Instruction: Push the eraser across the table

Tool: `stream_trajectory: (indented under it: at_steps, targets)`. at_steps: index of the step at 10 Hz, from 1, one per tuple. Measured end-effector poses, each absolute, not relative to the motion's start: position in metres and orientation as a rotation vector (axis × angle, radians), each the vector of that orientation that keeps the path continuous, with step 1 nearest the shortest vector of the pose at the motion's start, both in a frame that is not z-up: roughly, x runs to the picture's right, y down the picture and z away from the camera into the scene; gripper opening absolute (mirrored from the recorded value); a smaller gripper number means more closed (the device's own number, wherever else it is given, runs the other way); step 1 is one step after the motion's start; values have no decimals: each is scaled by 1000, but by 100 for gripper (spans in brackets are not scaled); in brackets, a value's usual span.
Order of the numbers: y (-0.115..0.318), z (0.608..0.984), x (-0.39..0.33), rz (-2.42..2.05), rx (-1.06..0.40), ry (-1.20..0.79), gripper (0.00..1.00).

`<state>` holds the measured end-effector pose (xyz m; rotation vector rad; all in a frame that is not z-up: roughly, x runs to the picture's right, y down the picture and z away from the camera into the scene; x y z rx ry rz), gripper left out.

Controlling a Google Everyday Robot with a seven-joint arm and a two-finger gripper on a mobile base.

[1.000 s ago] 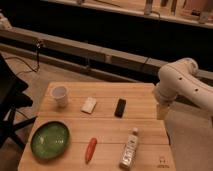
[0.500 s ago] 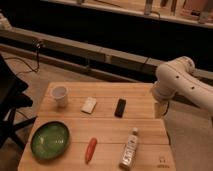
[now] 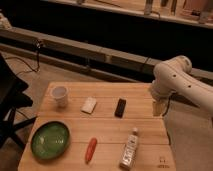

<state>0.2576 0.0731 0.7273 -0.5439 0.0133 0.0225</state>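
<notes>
Eraser (image 3: 120, 107) lies front-to-back on table (image 3: 107, 131); gripper (image 3: 158, 108) spread wide, empty, rightward.

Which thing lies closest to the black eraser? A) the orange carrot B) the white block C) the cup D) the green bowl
B: the white block lies beside the eraser on the table, nearer than the others; the claw hangs at the table's edge, apart from the eraser.

The tool (image 3: 158, 107) hangs open at the right edge of the bench (image 3: 107, 128), with bare planks between it and the eraser (image 3: 120, 107). Left of the eraser, a white block (image 3: 89, 105) and a cup (image 3: 59, 95) stand out of the way. The bowl (image 3: 50, 139), carrot (image 3: 91, 149) and bottle (image 3: 130, 148) crowd the front.
</notes>
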Motion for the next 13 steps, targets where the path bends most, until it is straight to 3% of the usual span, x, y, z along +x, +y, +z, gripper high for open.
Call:
stream_trajectory:
  at_steps: [13]
  targets:
    - [61,749,245,3,-531,-1,80]
